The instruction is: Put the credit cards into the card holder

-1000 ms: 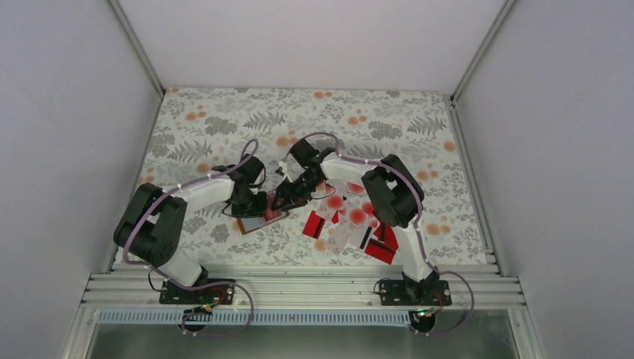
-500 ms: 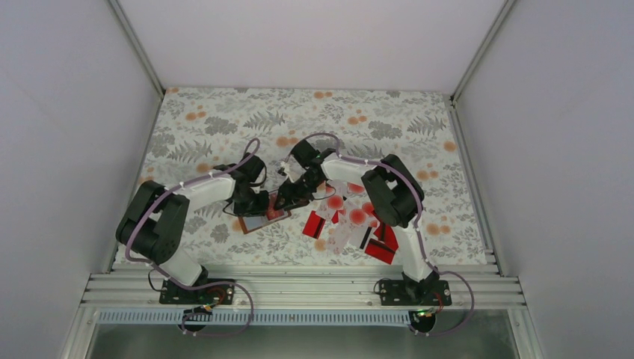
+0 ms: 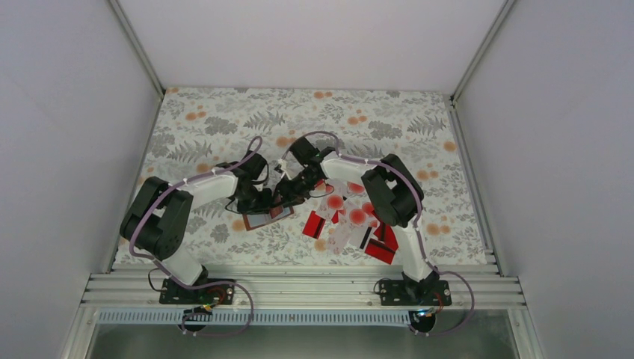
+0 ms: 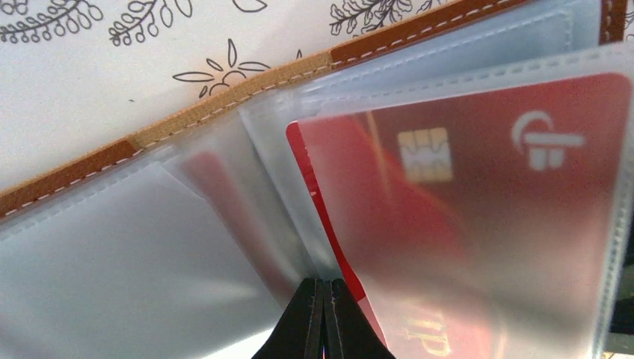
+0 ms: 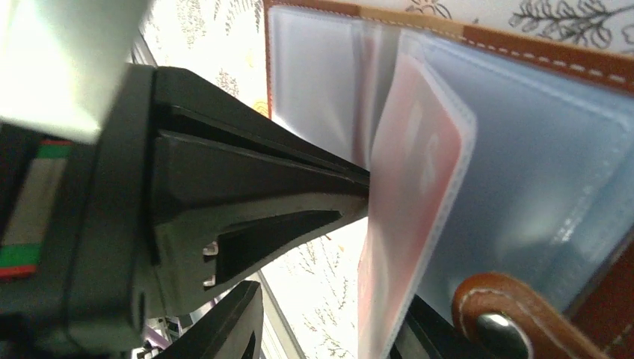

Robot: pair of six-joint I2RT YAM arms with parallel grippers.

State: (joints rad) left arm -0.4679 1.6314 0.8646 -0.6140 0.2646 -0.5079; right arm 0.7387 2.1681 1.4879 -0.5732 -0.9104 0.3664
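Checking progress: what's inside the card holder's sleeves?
A red chip card sits in one frosted sleeve of the card holder; a second red edge peeks behind. Other sleeves: too hazy.

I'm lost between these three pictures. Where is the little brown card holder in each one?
Top external: the card holder lies just left of centre, small, at the front of the table.
Left wrist: the card holder fills the picture, its brown edge slanting across the top.
Right wrist: the card holder fills the right side, with its snap strap at bottom right.
Shared landmark: the floral table cover beneath it.
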